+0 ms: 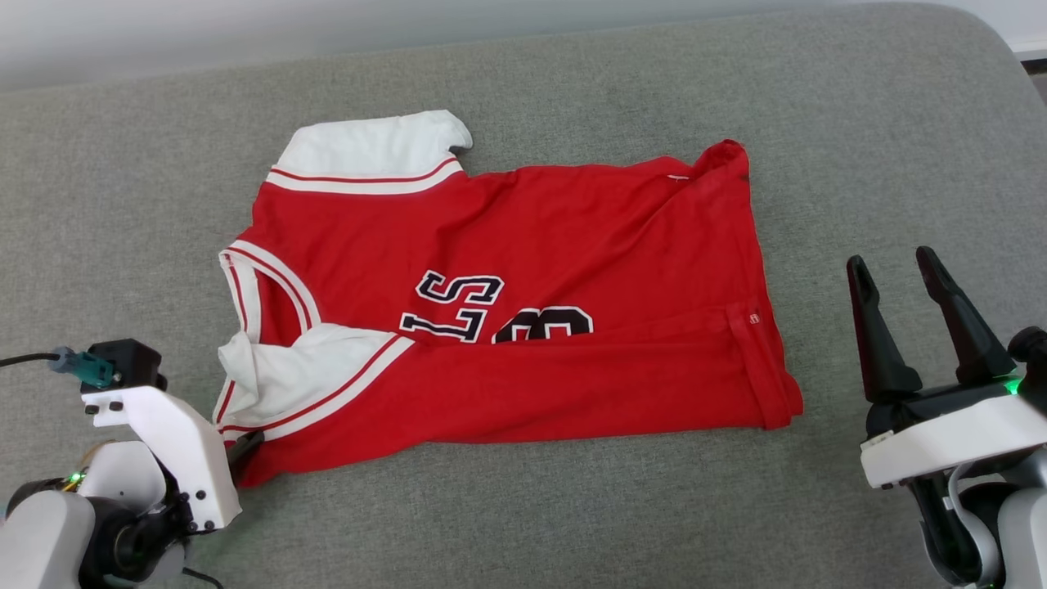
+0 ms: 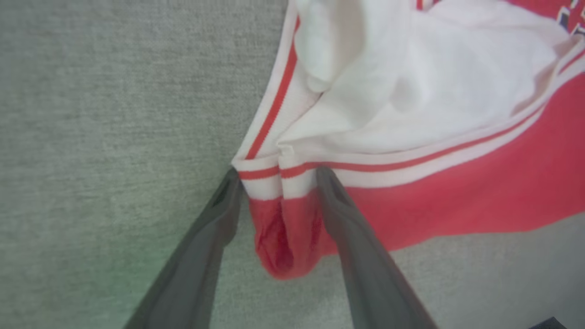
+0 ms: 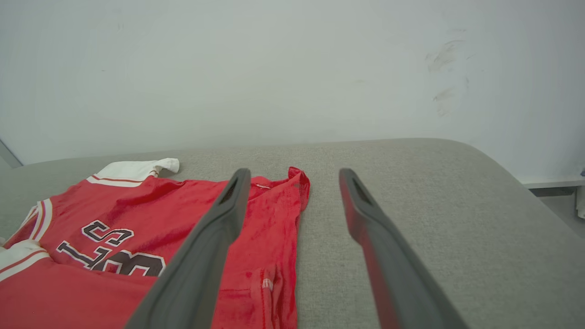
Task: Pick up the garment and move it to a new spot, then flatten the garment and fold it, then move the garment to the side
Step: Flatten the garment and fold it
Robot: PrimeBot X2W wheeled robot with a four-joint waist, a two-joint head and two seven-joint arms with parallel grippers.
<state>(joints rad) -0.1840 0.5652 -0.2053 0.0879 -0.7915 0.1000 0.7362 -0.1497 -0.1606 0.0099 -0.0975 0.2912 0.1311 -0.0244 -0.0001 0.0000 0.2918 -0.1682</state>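
Head view: the garment (image 1: 523, 245), a red shirt with white sleeves and red-and-white striped trim, is laid across the middle of a grey padded surface (image 1: 572, 515). Its collar end is turned toward the robot's left and its hem toward the right. The near long edge is folded up over the front, so that the black, white-outlined letters and number are partly covered. One white sleeve is spread at the far left corner; the other is bunched at the near left corner.

The left pincer (image 1: 245, 446) is placed at that near left corner, largely hidden behind its white wrist housing. The right pincer (image 1: 890, 260) is held off the shirt, beside the hem on the right, over bare padding, and its two dark fingers are spread apart with nothing between them.

Left wrist view: the left pincer (image 2: 276, 176) is seen with its fingers apart. A rolled corner of the shirt (image 2: 480, 183), red below a striped band, is lodged in the gap between them on the padded surface (image 2: 91, 137). No firm clamp on the cloth is shown.

Right wrist view: the right pincer (image 3: 293, 172) is aimed along the padded surface (image 3: 434, 192) toward a pale wall (image 3: 274, 68), with the shirt (image 3: 137, 205) lying to the view's left, partly behind one finger.
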